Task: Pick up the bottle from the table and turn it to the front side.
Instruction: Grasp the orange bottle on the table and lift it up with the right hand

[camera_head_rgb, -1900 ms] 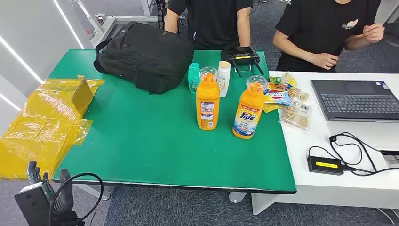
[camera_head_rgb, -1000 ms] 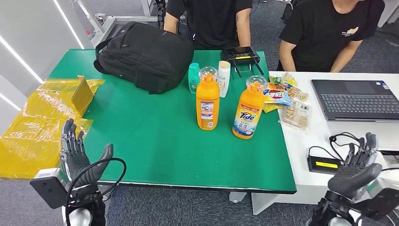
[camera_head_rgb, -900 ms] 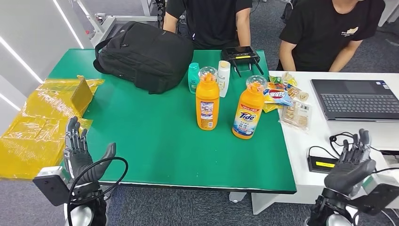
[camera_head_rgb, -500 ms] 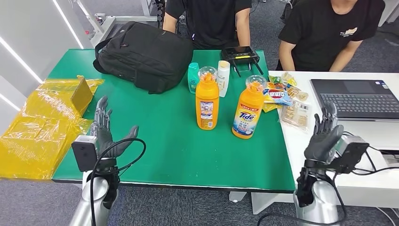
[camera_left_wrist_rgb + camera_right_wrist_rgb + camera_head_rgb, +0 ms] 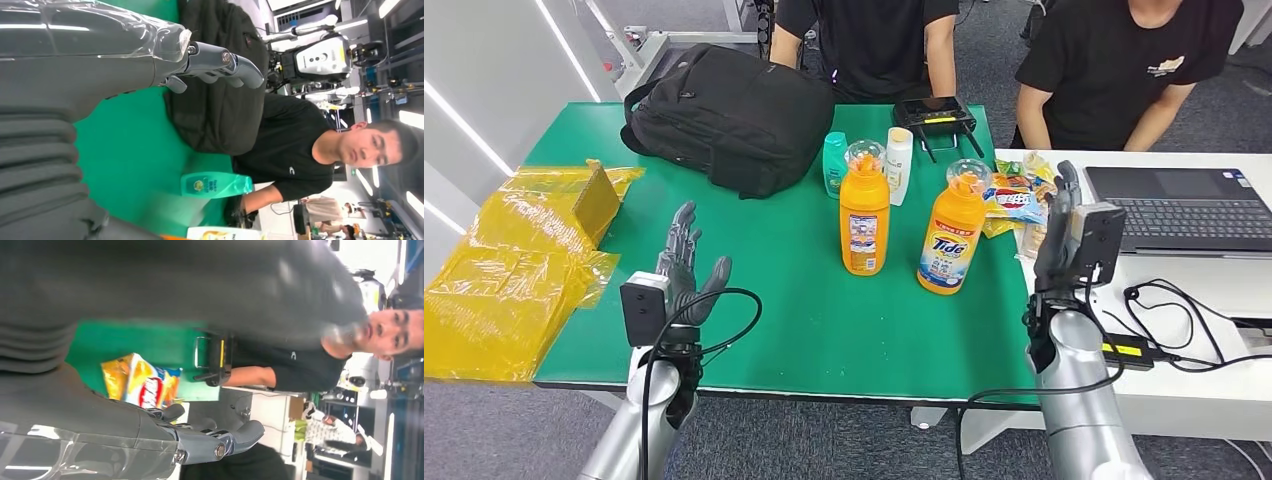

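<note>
we hold both hands, left hand [image 5: 686, 268] and right hand [image 5: 1058, 222], spread and empty, flanking back-facing orange bottle [image 5: 865, 214] for pickup.

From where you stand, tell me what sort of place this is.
Probably an office or robot lab: a green table with staged detergent bottles, a laptop on a white desk, and people seated opposite.
</note>
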You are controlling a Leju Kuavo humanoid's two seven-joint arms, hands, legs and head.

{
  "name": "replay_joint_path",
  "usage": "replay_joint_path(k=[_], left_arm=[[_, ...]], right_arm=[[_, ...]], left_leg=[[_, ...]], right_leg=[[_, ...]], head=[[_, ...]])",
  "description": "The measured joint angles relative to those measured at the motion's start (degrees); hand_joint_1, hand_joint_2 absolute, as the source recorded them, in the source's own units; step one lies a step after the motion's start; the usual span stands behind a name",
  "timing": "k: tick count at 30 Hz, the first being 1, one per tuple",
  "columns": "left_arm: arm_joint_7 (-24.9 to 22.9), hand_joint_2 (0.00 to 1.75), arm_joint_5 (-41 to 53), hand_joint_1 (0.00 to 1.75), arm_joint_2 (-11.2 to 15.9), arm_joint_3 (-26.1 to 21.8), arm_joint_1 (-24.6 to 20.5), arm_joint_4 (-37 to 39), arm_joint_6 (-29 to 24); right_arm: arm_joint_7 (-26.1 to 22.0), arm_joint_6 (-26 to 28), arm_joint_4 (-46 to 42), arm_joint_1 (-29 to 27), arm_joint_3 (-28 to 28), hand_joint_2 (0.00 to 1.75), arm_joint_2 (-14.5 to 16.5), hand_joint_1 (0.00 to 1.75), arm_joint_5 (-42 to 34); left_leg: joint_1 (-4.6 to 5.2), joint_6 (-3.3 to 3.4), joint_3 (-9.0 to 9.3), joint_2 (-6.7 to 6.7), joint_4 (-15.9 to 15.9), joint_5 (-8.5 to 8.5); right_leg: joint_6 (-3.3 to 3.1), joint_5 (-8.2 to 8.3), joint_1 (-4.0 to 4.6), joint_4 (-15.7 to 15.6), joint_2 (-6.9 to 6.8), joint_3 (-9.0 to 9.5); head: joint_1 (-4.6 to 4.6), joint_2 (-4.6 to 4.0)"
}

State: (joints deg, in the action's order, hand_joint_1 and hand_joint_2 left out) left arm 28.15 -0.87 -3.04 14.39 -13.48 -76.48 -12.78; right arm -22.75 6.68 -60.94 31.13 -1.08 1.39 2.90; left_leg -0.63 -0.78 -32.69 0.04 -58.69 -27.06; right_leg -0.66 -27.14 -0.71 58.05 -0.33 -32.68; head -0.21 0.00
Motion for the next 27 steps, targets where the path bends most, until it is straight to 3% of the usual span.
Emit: replay_joint_path(k=[27], left_arm=[[0.18, 0.00, 0.04, 0.00, -0.38, 0.25, 0.48, 1.32, -0.16]], right_arm=[[0.43, -0.25, 2.52, 2.20, -1.43, 1.75, -1.30, 0.00, 0.53]], left_leg=[[-0.01, 0.00, -0.01, -0.01, -0.02, 0.00]], right_leg=[[0.01, 0.01, 0.00, 0.01, 0.00, -0.01]], head=[[-0.01, 0.00]])
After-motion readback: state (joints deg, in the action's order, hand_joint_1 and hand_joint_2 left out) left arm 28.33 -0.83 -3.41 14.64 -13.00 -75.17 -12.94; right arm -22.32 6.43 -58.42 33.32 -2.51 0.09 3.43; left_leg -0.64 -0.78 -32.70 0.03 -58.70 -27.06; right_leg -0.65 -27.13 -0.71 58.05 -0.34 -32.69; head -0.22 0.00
